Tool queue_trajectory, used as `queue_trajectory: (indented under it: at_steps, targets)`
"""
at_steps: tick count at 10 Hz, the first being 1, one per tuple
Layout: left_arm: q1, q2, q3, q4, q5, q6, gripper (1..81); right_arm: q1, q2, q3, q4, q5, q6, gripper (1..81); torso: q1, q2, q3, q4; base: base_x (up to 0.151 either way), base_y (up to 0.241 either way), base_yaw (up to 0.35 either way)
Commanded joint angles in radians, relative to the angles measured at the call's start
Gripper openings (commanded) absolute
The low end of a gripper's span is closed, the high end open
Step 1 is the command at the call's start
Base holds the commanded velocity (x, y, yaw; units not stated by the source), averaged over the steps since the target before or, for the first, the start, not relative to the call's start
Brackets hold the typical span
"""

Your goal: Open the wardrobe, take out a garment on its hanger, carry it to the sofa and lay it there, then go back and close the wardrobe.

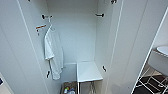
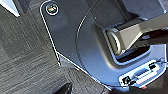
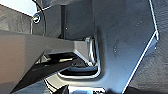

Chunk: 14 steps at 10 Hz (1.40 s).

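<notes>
White panels close the scene off in the head view: the wardrobe (image 1: 75,37) stands with both doors swung wide, smooth matt walls inside, short black pegs (image 1: 99,15) at about one o'clock and another at eleven. From that eleven o'clock peg hangs a white shirt (image 1: 53,53) on a thin hanger (image 1: 50,22), soft and creased, sleeves drooping. A flat white shelf (image 1: 88,71) sits at six o'clock, small clutter beneath it. No black T-shirt is visible inside, nor the sofa.

Left wrist view: grey ribbed carpet (image 2: 25,50) under the robot's dark plate; whether that hand is wide or closed I cannot tell.

Right wrist view: much the same, and again I cannot tell.

My worry: closing from this stance, a door edge could catch the dangling shirt sleeve.
</notes>
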Motion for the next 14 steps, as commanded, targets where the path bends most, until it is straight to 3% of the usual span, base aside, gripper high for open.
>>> queue_trajectory:
  at_steps: [1,2,6,7,10,12,14]
  targets:
    - [-0.028,0.015,0.006,-0.797,-0.010,0.642,81.1,0.035,-0.003,0.024,-0.015,-0.043,-0.003,81.1,0.000,0.000,0.000,0.000,0.000,0.000,0.000]
    - [-0.030,0.024,0.001,-0.824,-0.006,0.642,81.1,0.033,-0.029,0.058,-0.025,-0.034,-0.003,81.1,0.000,0.000,0.000,0.000,0.000,0.000,0.000]
    - [-0.060,-0.016,0.031,-0.763,-0.034,0.657,81.1,0.044,-0.219,0.314,-0.024,-0.011,0.000,81.1,0.000,0.000,0.000,0.000,0.000,0.000,0.000]
    - [-0.062,-0.069,0.102,-0.757,-0.074,0.657,81.1,0.052,-0.300,0.415,-0.024,0.005,0.000,81.1,0.000,0.000,0.000,0.000,0.000,0.000,0.000]
    - [-0.076,-0.316,0.433,-0.760,-0.100,0.647,81.1,0.087,-0.479,0.611,-0.022,0.069,0.011,81.1,0.000,0.000,0.000,0.000,0.000,0.000,0.000]
    - [-0.083,-0.511,0.655,-0.769,-0.195,0.642,81.1,0.122,-0.622,0.731,-0.022,0.090,0.016,81.1,0.000,0.000,0.000,0.000,0.000,0.000,0.000]
    - [-0.103,-0.654,0.788,-0.772,-0.238,0.596,81.1,0.142,-0.748,0.805,-0.007,0.245,0.034,81.1,0.000,0.000,0.000,0.000,0.000,0.000,0.000]
